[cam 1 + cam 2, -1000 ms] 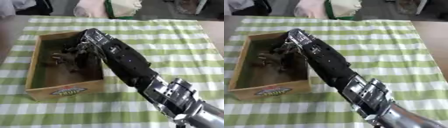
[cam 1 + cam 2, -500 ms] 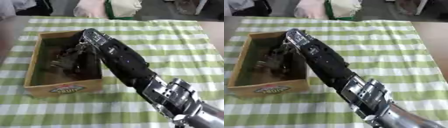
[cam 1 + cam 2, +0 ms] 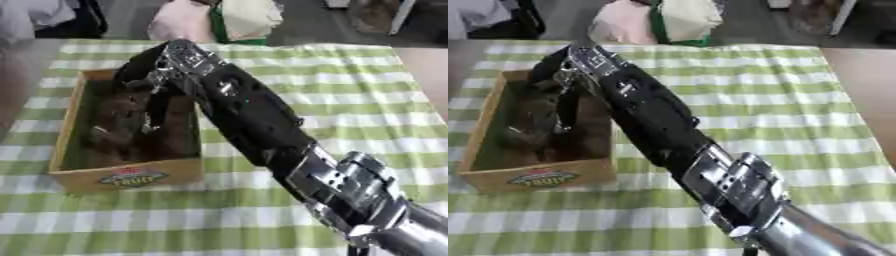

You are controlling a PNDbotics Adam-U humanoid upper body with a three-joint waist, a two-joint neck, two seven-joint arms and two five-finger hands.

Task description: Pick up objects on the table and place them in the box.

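— What is covering the table?

— A cloth (image 3: 350,95) with green and white checks is lying over it, reaching almost every edge.

— Is any bare table (image 3: 859,95) showing?

— Yes, a brown strip is peeking out at the right side.

— What is sitting past the far edge?

— Something pink (image 3: 179,22) is sitting there, and a green and cream bundle (image 3: 245,20) is leaning just beside it. The floor (image 3: 315,22) behind them is looking dark grey.

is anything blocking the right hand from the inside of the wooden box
Nothing visible does. The right hand already reaches down inside the open-topped wooden box, above dark, blurred contents. No lid or other thing covers the opening.
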